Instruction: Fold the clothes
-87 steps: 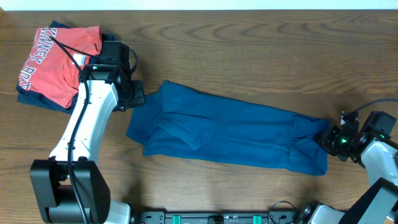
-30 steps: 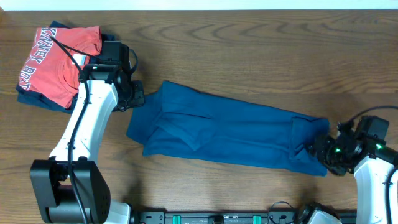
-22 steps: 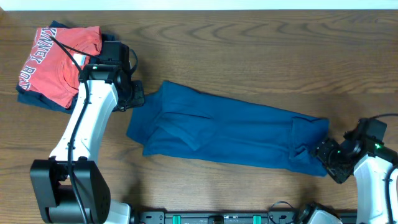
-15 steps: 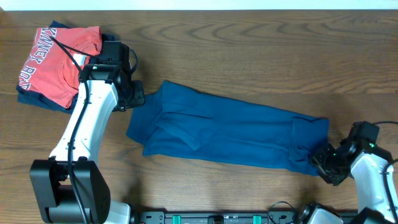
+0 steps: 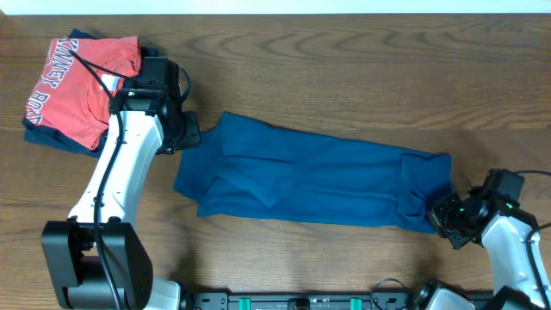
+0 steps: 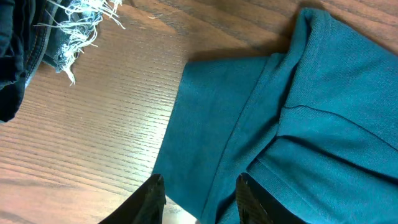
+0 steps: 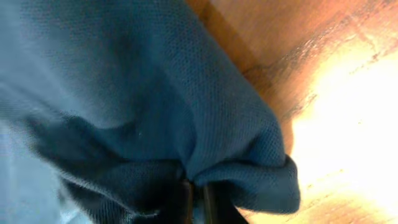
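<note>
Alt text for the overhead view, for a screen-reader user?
A long blue shirt lies stretched across a wooden table; the right claw pinches its right end, the left claw sits at its left end. A folded red shirt sits top left.

Left arm (image 5: 120,164): bore white tubular shells, black joint housings, thin black cable; black base (image 5: 86,258) sat at 7 o'clock. Right arm (image 5: 510,245), 4 o'clock: showed white shell, black wrist, green light.
</note>
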You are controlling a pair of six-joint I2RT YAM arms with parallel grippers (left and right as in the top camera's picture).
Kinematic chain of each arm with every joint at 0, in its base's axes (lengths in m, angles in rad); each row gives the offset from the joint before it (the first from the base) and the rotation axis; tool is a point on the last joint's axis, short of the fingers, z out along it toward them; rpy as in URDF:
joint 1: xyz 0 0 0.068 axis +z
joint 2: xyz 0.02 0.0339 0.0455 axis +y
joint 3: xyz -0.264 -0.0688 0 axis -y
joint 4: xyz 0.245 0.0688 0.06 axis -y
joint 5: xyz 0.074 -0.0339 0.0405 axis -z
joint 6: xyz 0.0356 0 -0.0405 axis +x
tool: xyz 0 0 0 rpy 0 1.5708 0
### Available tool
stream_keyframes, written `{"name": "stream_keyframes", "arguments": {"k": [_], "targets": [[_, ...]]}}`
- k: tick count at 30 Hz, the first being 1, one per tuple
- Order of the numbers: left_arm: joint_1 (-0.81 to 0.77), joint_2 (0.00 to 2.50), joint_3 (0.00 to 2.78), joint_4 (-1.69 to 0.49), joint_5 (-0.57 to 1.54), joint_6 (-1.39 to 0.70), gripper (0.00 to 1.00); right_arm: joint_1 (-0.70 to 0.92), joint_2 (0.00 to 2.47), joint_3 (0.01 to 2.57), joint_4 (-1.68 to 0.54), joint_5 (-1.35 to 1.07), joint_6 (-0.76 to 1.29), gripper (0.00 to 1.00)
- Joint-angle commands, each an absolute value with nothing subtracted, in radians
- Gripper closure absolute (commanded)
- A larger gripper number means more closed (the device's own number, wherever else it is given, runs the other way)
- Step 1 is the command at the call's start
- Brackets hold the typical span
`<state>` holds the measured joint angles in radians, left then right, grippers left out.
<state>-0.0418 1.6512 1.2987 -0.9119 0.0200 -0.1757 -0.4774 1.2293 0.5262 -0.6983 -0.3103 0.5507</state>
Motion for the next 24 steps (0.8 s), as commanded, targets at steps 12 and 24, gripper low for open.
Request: {"name": "stream_keyframes", "arguments": {"k": [12, 24], "targets": [[-0.037, 1.633, 1.313, -0.916, 0.020, -0.166, 0.60, -0.500, 0.963, 0.619, -0.708, -0.506, 0.290, 0.48], [-0.037, 1.633, 1.313, -0.924, 0.037, -0.166, 0.60, -0.469, 1.202, 0.619, -0.626, -0.501, 0.219, 0.56]]}}
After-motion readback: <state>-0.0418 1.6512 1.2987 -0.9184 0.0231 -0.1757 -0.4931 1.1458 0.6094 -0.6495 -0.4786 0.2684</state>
